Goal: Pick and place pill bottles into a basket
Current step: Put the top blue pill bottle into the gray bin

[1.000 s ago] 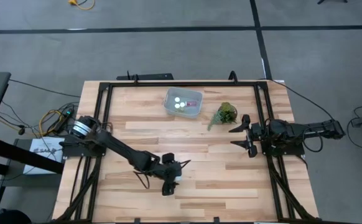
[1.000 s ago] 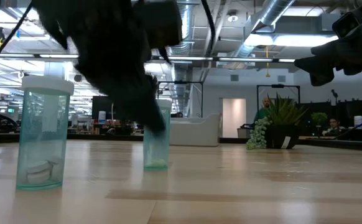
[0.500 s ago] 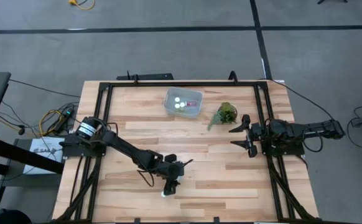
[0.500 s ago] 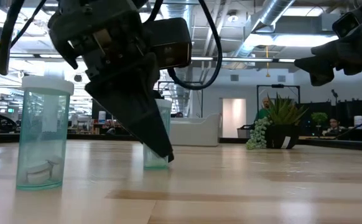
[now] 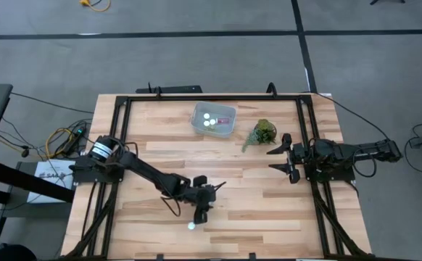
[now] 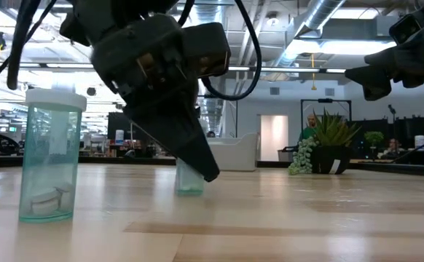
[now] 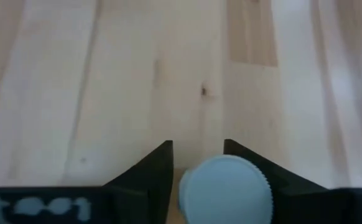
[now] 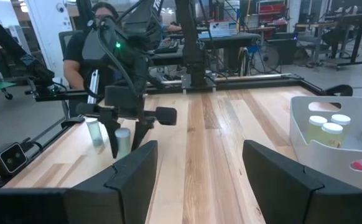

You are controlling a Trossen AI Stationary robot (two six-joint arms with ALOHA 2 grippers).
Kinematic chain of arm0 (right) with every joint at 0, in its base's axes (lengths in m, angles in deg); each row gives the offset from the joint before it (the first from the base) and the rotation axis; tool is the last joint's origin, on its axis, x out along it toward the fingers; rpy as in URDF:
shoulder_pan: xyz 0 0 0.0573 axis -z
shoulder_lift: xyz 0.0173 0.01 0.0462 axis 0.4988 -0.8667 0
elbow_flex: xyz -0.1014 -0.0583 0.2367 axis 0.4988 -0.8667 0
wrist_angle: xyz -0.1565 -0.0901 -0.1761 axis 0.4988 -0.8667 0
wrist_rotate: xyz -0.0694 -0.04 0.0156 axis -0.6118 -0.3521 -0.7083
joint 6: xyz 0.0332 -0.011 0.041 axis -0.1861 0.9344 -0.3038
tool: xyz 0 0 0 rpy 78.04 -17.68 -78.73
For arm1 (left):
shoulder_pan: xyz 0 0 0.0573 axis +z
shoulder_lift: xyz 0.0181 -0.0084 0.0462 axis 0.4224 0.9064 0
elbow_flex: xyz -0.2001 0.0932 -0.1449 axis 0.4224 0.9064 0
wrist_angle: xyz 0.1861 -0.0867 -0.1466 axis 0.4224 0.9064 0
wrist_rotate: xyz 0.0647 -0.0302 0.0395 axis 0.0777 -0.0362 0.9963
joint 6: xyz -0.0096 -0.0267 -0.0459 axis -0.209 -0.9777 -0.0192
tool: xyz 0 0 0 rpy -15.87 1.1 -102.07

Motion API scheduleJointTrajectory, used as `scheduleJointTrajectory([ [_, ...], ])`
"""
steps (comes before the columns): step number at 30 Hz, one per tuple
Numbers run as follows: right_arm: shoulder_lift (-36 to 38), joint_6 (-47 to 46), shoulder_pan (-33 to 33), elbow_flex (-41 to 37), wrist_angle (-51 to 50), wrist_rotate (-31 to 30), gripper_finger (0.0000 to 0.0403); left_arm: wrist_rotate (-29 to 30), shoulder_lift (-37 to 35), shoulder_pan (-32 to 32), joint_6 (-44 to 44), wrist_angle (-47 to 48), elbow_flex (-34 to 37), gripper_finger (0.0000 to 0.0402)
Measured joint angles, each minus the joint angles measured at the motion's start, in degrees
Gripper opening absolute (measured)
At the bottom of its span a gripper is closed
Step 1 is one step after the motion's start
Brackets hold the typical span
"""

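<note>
Two pill bottles stand upright on their bases near the table's front. The nearer one (image 5: 191, 226) (image 6: 48, 153) is free. The farther one (image 7: 226, 190) (image 6: 191, 178) sits between the fingers of my left gripper (image 5: 201, 210) (image 7: 196, 155), which is part open. The basket (image 5: 213, 119) (image 8: 305, 140) at the far middle holds several more bottles with white caps (image 8: 332, 129). My right gripper (image 5: 282, 157) (image 8: 199, 168) waits open at the table's right side. My left gripper comes down on the farther bottle from above, one finger (image 7: 159, 165) on each side of it below its white cap (image 7: 226, 186). The cap hides whether the fingers meet the bottle's wall. The bottle stands upright with its base on the table (image 6: 191, 192).
A green leafy clump (image 5: 263, 132) (image 6: 321, 145) lies right of the basket. A black frame (image 5: 196, 98) runs along the table's edges. Bare wood lies between the two arms. A person sits beyond the table's left side in the right wrist view (image 8: 91, 43).
My left gripper has come down a little and shifted slightly, staying over the farther bottle. In the low view that bottle has shifted slightly to the right.
</note>
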Motion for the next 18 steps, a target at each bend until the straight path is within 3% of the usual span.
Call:
scheduleJointTrajectory([
  [10,0.0,0.0,0.0,0.0,0.0,0.0,0.023,5.6,0.0,2.4,1.6,-0.3,0.0,0.0086],
  [18,0.0,0.0,0.0,0.0,0.0,0.0,0.023,10.0,0.0,4.3,1.7,-3.0,0.0,0.0087],
])
